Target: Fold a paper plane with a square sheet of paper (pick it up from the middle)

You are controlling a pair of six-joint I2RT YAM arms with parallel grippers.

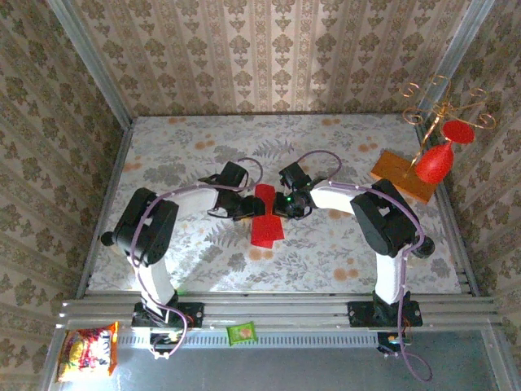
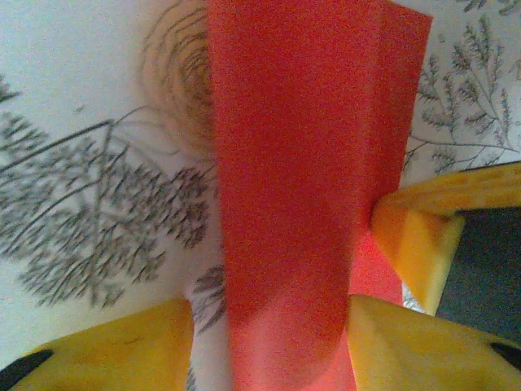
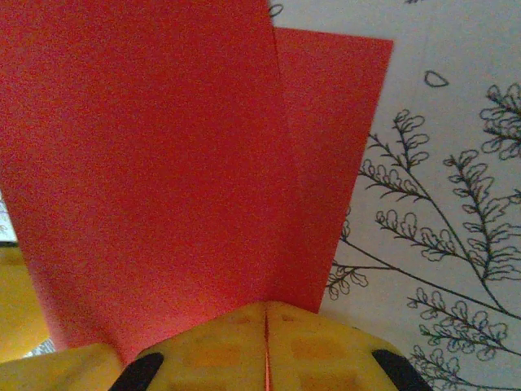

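Three wallpapered walls [image 1: 277, 57] enclose floral table [image 1: 187, 155].

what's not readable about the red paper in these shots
top view: red paper creases too small; left pincer and right pincer crowd its middle
left wrist: its near end cut off by the bottom edge
right wrist: pinched edge hidden inside the shut right pincer

You had one red paper [image 1: 266, 221], one left gripper [image 1: 247, 210] and one right gripper [image 1: 282, 207] flanking it, one wooden board [image 1: 403, 175], one yellow packet [image 1: 85, 351], one green packet [image 1: 242, 332].
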